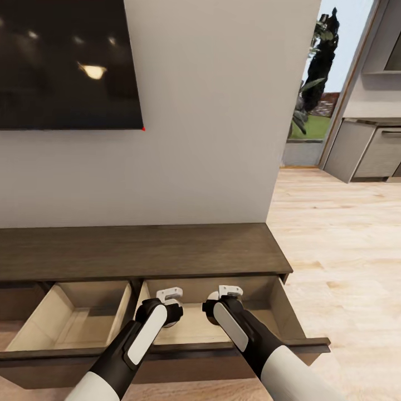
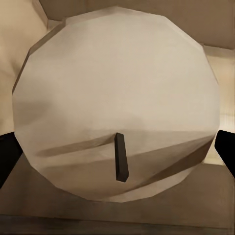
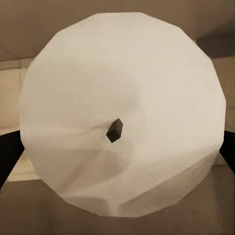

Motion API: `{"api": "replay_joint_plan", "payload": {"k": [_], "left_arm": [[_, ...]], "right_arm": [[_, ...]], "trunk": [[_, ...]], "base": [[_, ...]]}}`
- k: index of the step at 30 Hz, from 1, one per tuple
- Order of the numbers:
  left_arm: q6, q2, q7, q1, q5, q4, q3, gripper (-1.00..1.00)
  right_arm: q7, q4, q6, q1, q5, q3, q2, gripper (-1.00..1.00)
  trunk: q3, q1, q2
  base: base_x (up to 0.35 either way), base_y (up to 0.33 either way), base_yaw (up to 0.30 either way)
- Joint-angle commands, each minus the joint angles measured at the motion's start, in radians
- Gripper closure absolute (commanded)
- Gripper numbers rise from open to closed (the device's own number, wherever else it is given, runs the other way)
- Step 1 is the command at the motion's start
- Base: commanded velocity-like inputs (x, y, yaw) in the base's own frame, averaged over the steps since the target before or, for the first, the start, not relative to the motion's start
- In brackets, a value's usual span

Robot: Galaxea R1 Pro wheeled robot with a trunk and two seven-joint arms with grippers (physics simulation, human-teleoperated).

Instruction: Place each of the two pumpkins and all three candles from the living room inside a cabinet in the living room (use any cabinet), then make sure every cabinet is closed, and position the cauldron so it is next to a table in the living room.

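The left gripper (image 2: 117, 147) is clamped on a candle (image 2: 117, 112), with a dark finger (image 2: 7, 156) showing at each side of the candle's round body. The wrist camera looks straight down onto the candle's pale top, so its axis runs along the gripper's line of sight, and the small dark wick (image 2: 121, 164) points up toward the camera, leaning a little. The right gripper (image 3: 117, 156) likewise grips a second candle (image 3: 122, 112), fingers (image 3: 10, 156) pressed at both flanks; this candle also faces the camera top-on, its wick (image 3: 114, 130) seen nearly end-on as a short dark stub.

In the head view both arms reach forward and down over the right-hand open drawer (image 1: 278, 309) of the cabinet (image 1: 139, 250), the left gripper (image 1: 167, 306) and right gripper (image 1: 225, 303) close beside each other above the drawer's pale beige inside. The candles themselves are hidden below the wrists there. A second drawer (image 1: 72, 320), to the left, also stands open. Above the dark-brown cabinet top hangs a black television (image 1: 67, 61) on a pale wall (image 1: 211, 111). To the right, light wood floor (image 1: 345, 250) runs toward grey kitchen cupboards (image 1: 373, 150).
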Motion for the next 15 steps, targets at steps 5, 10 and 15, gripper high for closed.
{"api": "replay_joint_plan", "payload": {"k": [5, 10, 15], "left_arm": [[0.003, 0.000, 0.016, -0.001, 0.008, -0.001, -0.003, 1.00], [0.004, 0.000, 0.016, -0.001, 0.008, -0.001, -0.004, 1.00], [0.003, 0.000, 0.016, -0.001, 0.007, -0.002, -0.006, 1.00]], "right_arm": [[-0.009, -0.001, 0.002, -0.001, -0.008, 0.003, 0.000, 1.00], [-0.009, 0.000, 0.002, -0.001, -0.008, 0.003, 0.000, 1.00], [-0.009, 0.000, 0.002, -0.001, -0.008, 0.003, -0.001, 1.00]], "trunk": [[-0.001, 0.000, 0.000], [-0.001, 0.000, 0.000], [-0.001, 0.000, 0.000]], "base": [[0.065, 0.000, 0.000], [0.121, 0.000, 0.000], [0.029, 0.000, 0.000]]}}
